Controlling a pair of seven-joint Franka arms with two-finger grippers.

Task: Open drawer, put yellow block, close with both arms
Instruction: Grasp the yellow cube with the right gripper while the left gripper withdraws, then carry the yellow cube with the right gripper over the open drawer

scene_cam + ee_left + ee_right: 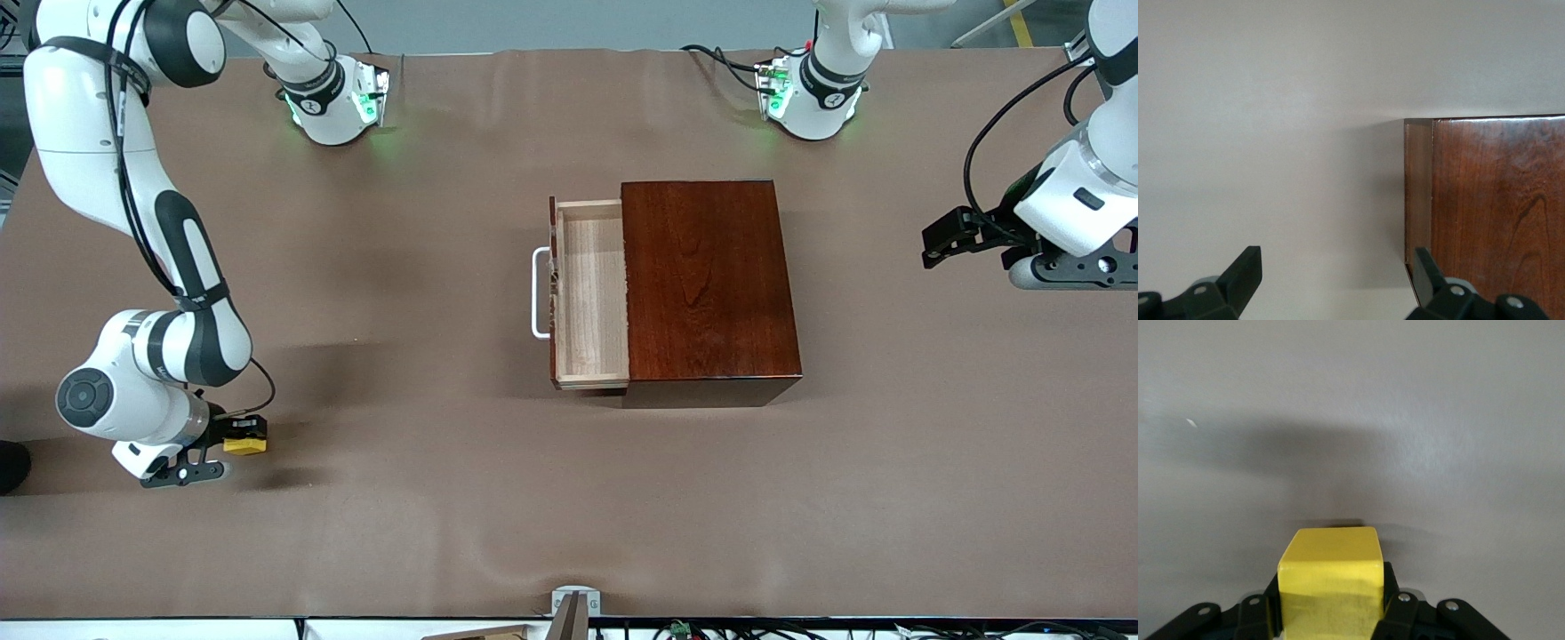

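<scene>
1. The front view alone shows the whole table (427,267): a mahogany-coloured box (707,280) at mid-table, with its drawer (591,293) pulled out toward the right arm's end and a white handle (539,293) on the dark drawer front.
2. Drawer contents: only the pale wood floor of the tray is visible; the part under the box top is hidden.
3. The yellow block (246,438) is at the right arm's end of the table, nearer the front camera than the box and well apart from it. The right gripper (233,441) is low at the table there.
4. The right wrist view supplies what the front view does not: the block (1330,583) sits between the black fingers (1395,613), which are clamped against its two sides. Whether the block rests on the table or is just clear of it cannot be told.
5. The left gripper (965,236) hangs over the left arm's end of the table, apart from the box.
6. The left wrist view shows its fingers (1245,270) spread wide with nothing between them, and a corner of the box (1491,200) beyond them on the plain table surface.
</scene>
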